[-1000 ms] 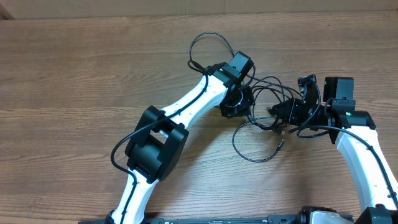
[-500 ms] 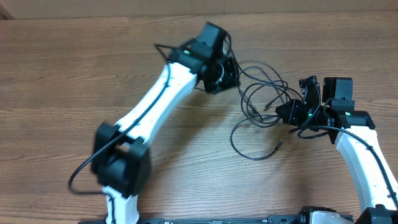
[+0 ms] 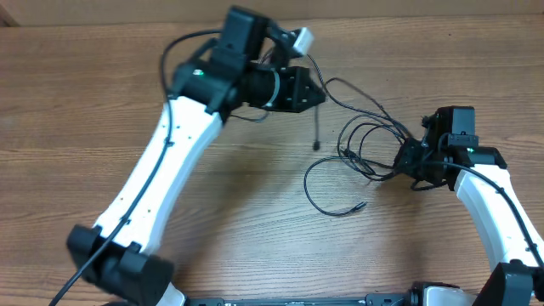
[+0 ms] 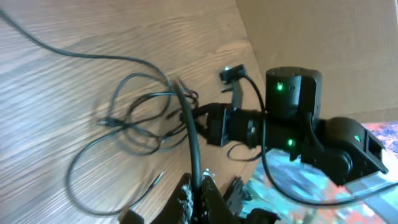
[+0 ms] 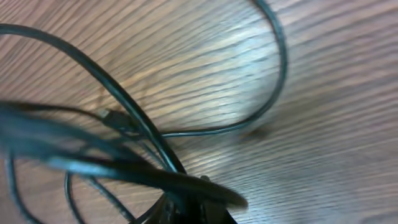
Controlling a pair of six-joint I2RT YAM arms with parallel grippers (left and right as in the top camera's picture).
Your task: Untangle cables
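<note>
Seen from above, a brown wood-grain counter (image 3: 102,102) holds a loose knot of thin black flexible cables (image 3: 367,144). The right jaws, on the white-and-black right arm (image 3: 489,195), are pressed together at the knot's right edge and pinch several loops at once. The left jaws, on the long white-and-black left arm (image 3: 157,161), are closed on a single strand up and to the left of the knot. That strand runs in a shallow curve into the knot, and a short tail (image 3: 315,127) trails from the left jaws to the knot's left, ending in what looks like a small plug. Below the knot, a wide open loop lies flat and ends in another small plug (image 3: 360,206). The right wrist view is too close and blurred to count strands. The step in hand looks like drawing one cable free while the other side anchors the bundle. To do it well, the pull should go slowly and straight away from the knot, along the strand's own line, so that loops slide off rather than cinch. The right jaws may be clamping the very strand being pulled. If the knot tightens, that grip should ease or take fewer loops. The trailing tail could snag on a loop.
</note>
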